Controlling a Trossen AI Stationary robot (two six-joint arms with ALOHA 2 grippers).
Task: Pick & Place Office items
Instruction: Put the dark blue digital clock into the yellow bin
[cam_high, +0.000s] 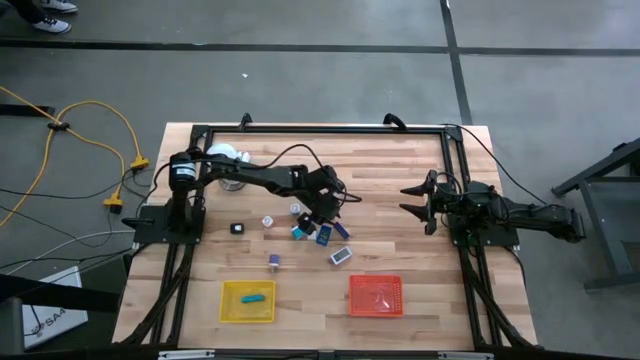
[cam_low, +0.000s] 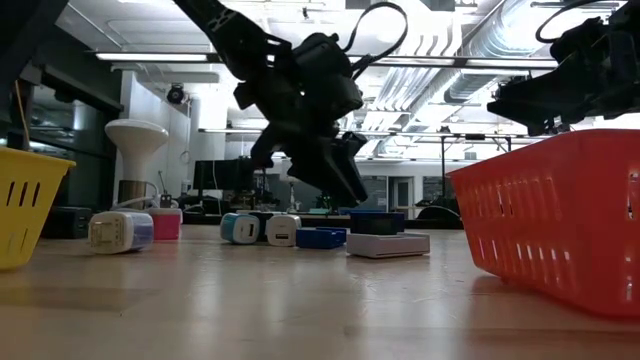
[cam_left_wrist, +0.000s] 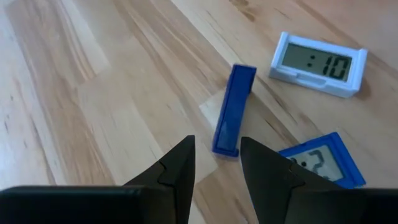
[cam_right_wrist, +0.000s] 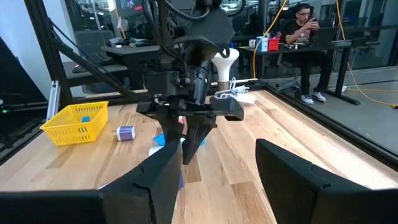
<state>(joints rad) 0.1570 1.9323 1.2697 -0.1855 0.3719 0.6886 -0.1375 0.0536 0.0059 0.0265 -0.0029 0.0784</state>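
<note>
Fingers of the left gripper (cam_left_wrist: 216, 163) are hanging slightly parted over a blue block (cam_left_wrist: 234, 109) mid-table, gripping nothing. Right gripper (cam_high: 418, 200) is waiting spread at right. One teal item (cam_high: 252, 297) is lying in the yellow tray (cam_high: 229, 310); most items are remaining on the table.

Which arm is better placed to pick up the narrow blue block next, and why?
The left. Its gripper hangs just above the narrow blue block, fingers open. The right gripper waits, open, at the table's right side, far from the items.
</note>
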